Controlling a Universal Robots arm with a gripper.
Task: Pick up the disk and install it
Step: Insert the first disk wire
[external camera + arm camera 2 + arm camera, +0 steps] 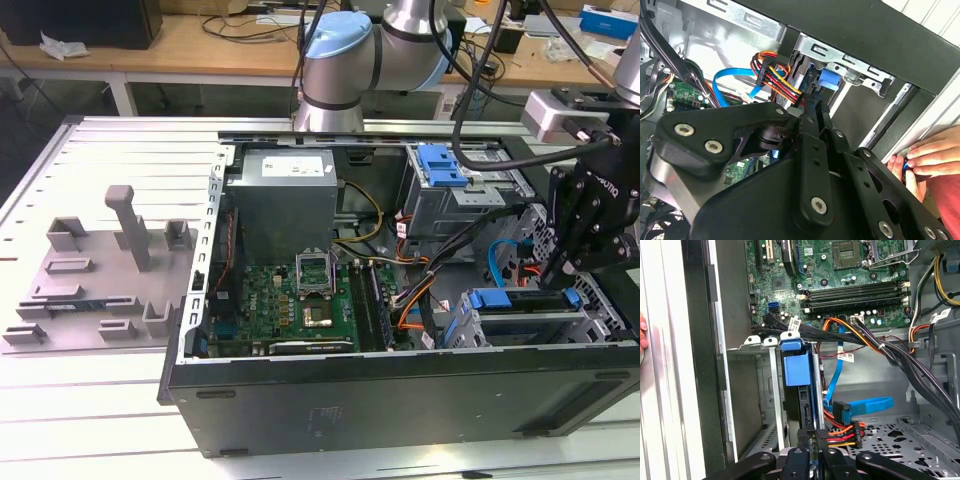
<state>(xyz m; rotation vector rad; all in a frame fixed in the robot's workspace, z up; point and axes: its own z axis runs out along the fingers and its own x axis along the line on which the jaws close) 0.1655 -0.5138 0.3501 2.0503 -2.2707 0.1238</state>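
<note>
Going left to right in the exterior view, the open black steel computer case lies flat on the ribbed aluminium desk. At about four o'clock in it, the flat silver disk in its bright blue plastic carrier stands edge-on in the grey sheet-metal bay. The black jointed tool looks clenched on its rear edge. Stiff bundled cables crowd that edge; a skewed push could likely jam it.

Open black computer case on slatted metal table, green motherboard inside, grey power supply adjacent, grey moulded fixture alongside, wooden bench behind.
</note>
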